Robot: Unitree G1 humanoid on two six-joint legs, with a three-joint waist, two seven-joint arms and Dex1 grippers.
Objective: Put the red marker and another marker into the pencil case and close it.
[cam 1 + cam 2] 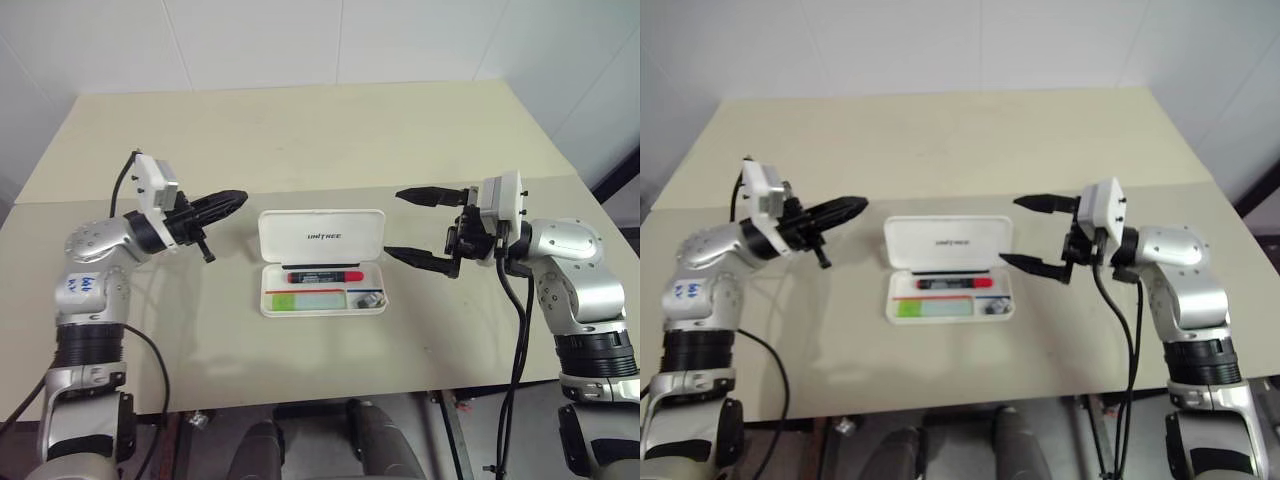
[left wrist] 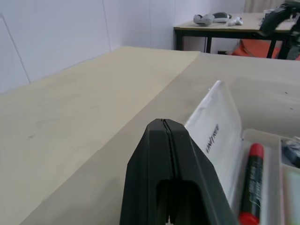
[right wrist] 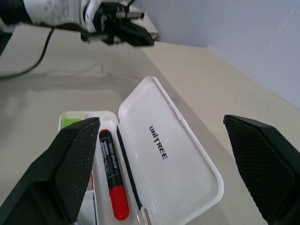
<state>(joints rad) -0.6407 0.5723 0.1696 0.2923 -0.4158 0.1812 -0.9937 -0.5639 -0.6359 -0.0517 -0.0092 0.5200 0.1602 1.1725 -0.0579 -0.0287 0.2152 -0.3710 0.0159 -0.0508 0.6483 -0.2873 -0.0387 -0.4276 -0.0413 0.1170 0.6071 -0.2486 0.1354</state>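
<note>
The red marker already lies in the pencil case, open mid-surface. Its stiff, light, slippery lid hinges; push its top edge. Left gripper fingers clenched empty, right gripper fingers spread.

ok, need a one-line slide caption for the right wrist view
Open right gripper above the open pencil case, red marker and flat pale-green strip inside; shut left gripper beyond.
</note>
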